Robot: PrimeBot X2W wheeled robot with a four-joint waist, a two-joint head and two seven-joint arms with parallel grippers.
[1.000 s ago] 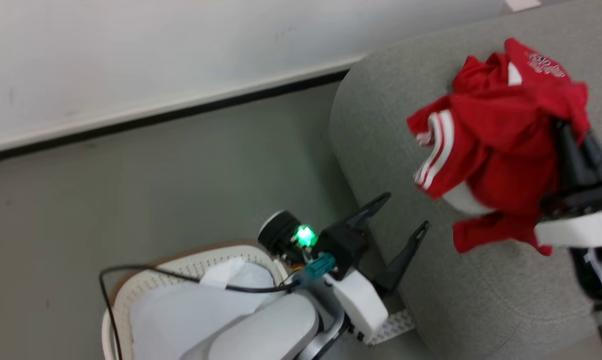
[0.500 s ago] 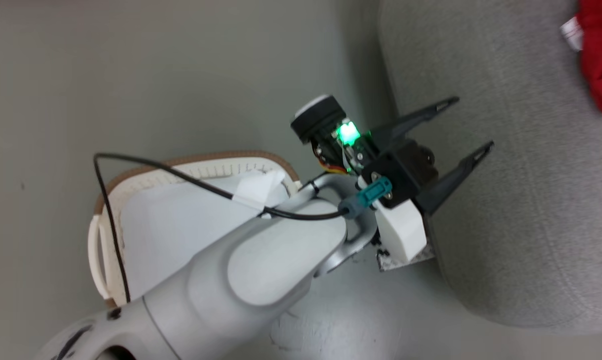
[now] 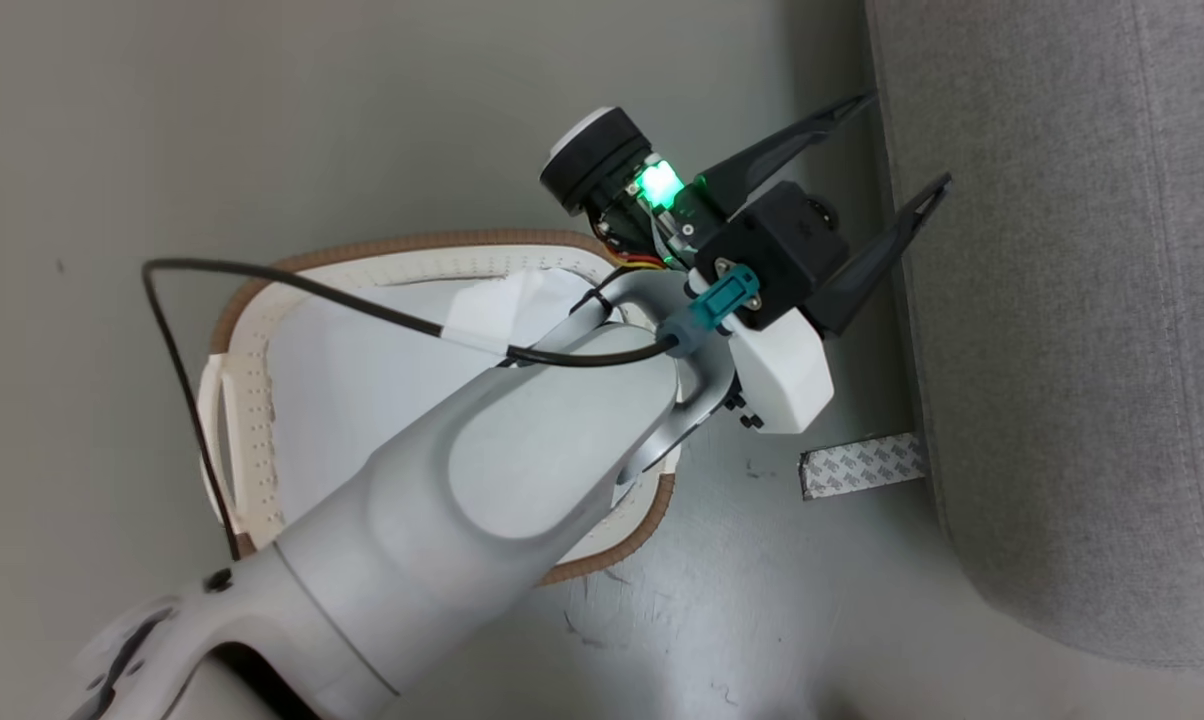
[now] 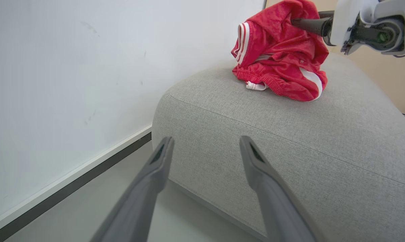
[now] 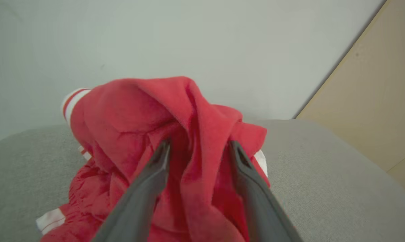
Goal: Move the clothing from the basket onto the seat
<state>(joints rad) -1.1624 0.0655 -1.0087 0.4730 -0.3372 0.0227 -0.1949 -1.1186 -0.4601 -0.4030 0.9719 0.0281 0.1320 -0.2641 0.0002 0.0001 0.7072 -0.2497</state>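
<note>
Right gripper (image 5: 197,144): jaws standing apart, clothing (image 5: 189,107) bunching between them, lying on seat (image 5: 323,168). Advised: backing straight out toward wrist-view 6 o'clock, avoiding snags.

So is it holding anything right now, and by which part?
The left gripper holds nothing. The right gripper stands open around a top fold of the red garment, which lies on the sofa, seemingly not gripped.

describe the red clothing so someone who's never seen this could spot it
Start at the large grey sofa beside the white wall. On its top lies a crumpled heap of clothing: bright red with white stripes, the only red thing there.
</note>
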